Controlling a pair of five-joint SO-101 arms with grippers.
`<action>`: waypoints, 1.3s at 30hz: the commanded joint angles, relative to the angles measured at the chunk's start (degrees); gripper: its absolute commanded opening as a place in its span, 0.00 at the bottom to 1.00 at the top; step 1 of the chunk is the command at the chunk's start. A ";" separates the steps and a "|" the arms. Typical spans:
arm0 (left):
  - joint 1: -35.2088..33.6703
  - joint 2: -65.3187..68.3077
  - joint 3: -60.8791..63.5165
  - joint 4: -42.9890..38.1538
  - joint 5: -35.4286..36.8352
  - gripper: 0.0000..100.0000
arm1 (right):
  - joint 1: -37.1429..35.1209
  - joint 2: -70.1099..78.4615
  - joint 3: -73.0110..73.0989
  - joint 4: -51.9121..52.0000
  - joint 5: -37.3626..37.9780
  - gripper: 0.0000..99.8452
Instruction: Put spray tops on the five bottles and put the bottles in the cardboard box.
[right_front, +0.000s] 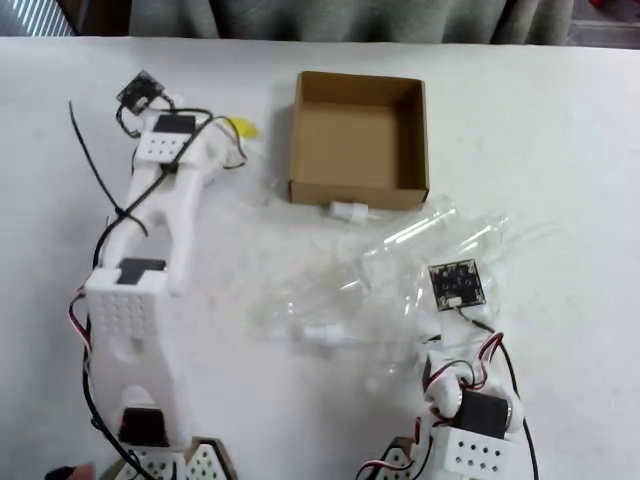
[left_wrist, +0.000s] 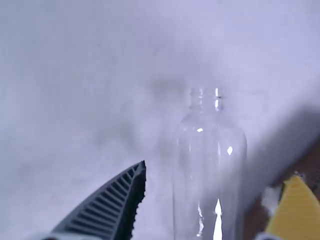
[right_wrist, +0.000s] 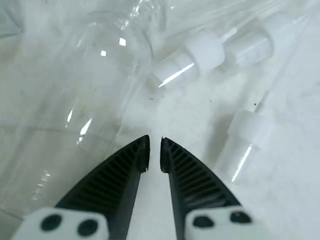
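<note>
Clear bottle (left_wrist: 210, 150) inside parted left gripper (left_wrist: 218, 172), touching neither finger

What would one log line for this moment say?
left hand: open, clear bottle between jaws | right hand: nearly shut, near loose spray tops | cardboard box: no bottles inside

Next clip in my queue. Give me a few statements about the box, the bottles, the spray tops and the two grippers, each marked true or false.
1. The cardboard box has nothing in it. True.
2. The bottle between the left gripper fingers already has a spray top on. False: its neck is bare.
3. The right gripper holds a spray top. False: nothing is between its fingers, and the spray tops lie loose on the table ahead of it.
4. One spray top lies on the table right by the box's front wall. True.
</note>
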 joint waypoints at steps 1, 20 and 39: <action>1.54 -0.40 -3.08 -2.99 0.53 0.41 | 0.57 -0.75 0.44 -0.75 0.70 0.03; 1.63 4.09 -3.08 -4.13 -10.64 0.02 | 0.57 -0.75 0.44 -0.75 0.70 0.03; 3.47 -9.27 1.23 31.82 -56.97 0.02 | 0.57 -0.75 0.44 -0.75 0.70 0.03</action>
